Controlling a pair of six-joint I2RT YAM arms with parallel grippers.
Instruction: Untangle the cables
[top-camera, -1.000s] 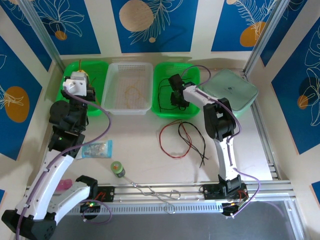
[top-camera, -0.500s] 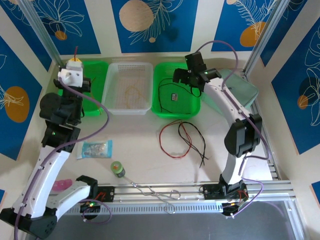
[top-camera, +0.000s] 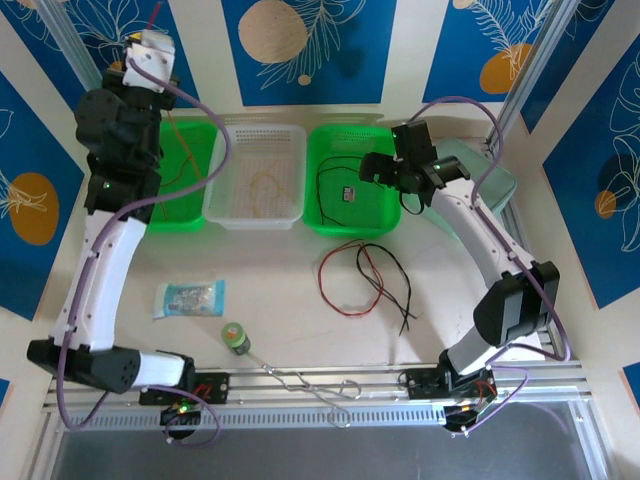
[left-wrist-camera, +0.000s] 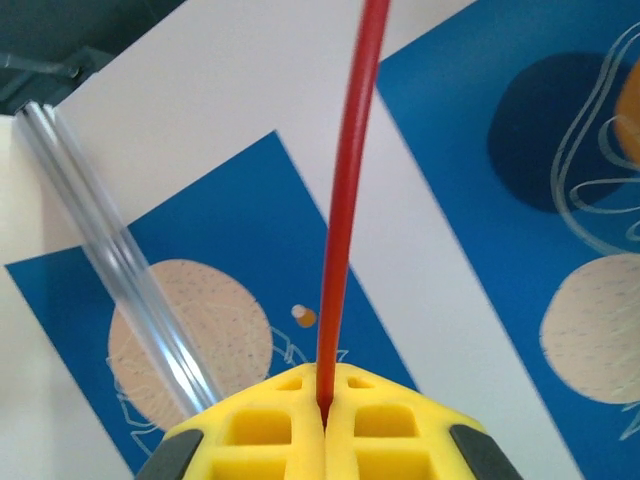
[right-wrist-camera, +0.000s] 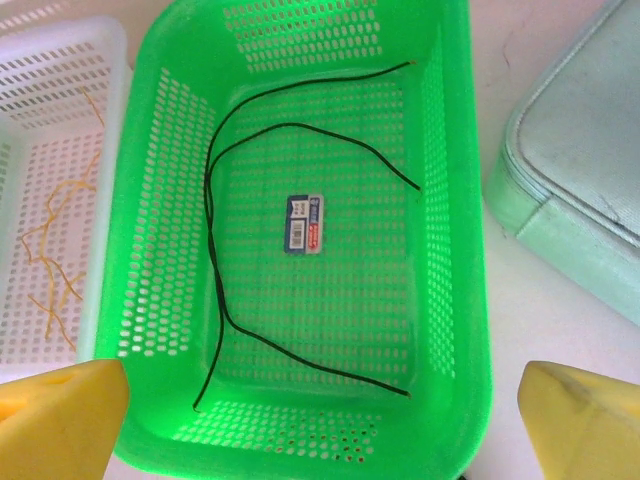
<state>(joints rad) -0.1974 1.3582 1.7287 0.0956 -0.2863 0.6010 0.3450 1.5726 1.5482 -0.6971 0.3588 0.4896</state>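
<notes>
A loose knot of thin red and black cables (top-camera: 365, 280) lies on the table (top-camera: 270, 270) nearer to me than the right gripper (top-camera: 370, 170), so I judge the sorting is only partly done. Under its wide-open, empty jaws one thin black cable (right-wrist-camera: 215, 270) lies in the green perforated plastic basket (right-wrist-camera: 450, 200). The left gripper (left-wrist-camera: 324, 420), raised high, is clamped on a thin red cable (left-wrist-camera: 345, 200).

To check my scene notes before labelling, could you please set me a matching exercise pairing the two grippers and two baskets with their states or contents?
Things:
1 left gripper
2 right gripper
3 white basket
4 right green basket

States:
A contains a black cable
B shut on a red cable
C open
D contains yellow-tan wire

Pairs: 1-B; 2-C; 3-D; 4-A
</notes>
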